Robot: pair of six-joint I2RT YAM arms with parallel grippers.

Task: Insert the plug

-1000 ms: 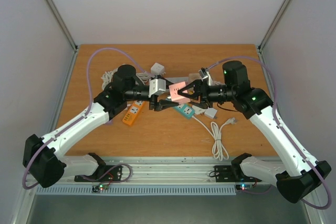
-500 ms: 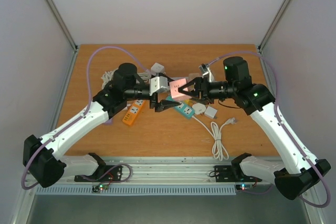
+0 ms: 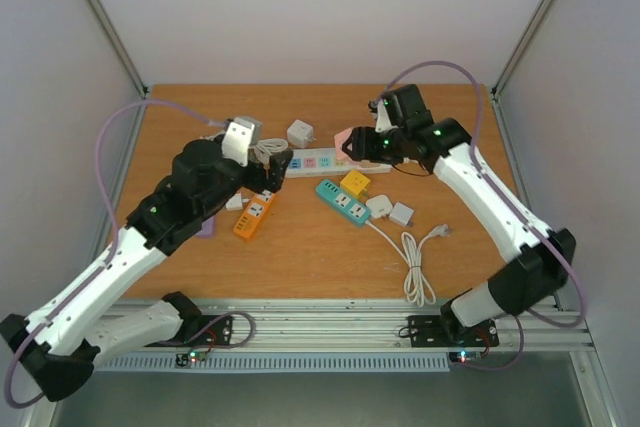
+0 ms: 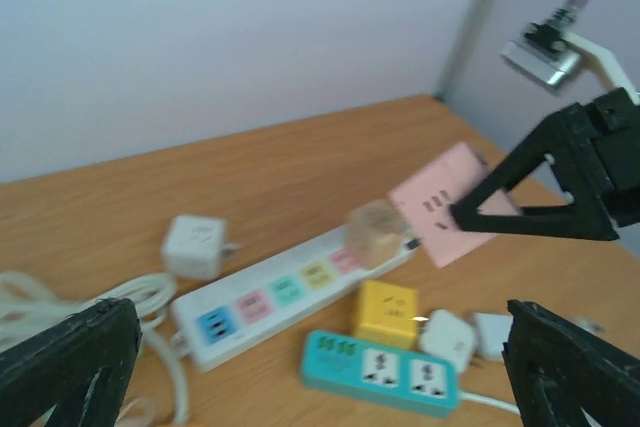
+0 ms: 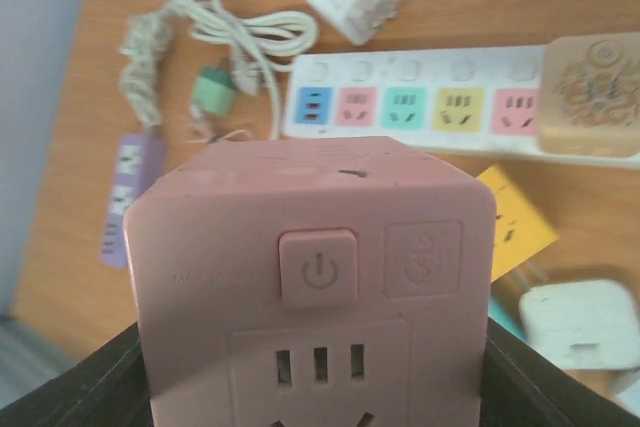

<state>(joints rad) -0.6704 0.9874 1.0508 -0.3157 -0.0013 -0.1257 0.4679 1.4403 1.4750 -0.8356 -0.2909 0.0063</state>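
Note:
My right gripper [image 3: 368, 144] is shut on a pink cube socket [image 3: 349, 140] and holds it in the air above the right end of the white power strip [image 3: 320, 160]. In the right wrist view the pink cube [image 5: 315, 277] fills the space between my fingers, its power button facing the camera, with the strip [image 5: 420, 107] beyond it. A tan translucent plug [image 5: 590, 97] sits in the strip's right end. My left gripper [image 3: 272, 169] is wide open and empty, left of the strip. In the left wrist view the pink cube [image 4: 445, 202] hangs over the strip [image 4: 280, 297].
A teal power strip [image 3: 343, 201], a yellow cube [image 3: 354, 183], two white adapters [image 3: 380, 205] and a white cable [image 3: 415, 262] lie at centre right. An orange strip [image 3: 255, 215] lies by the left arm. A white cube adapter [image 3: 300, 133] sits behind the strip.
The two grippers have drawn apart. My right gripper carried the pink cube back, over the strip's end. My left arm pulled back to the left, open.

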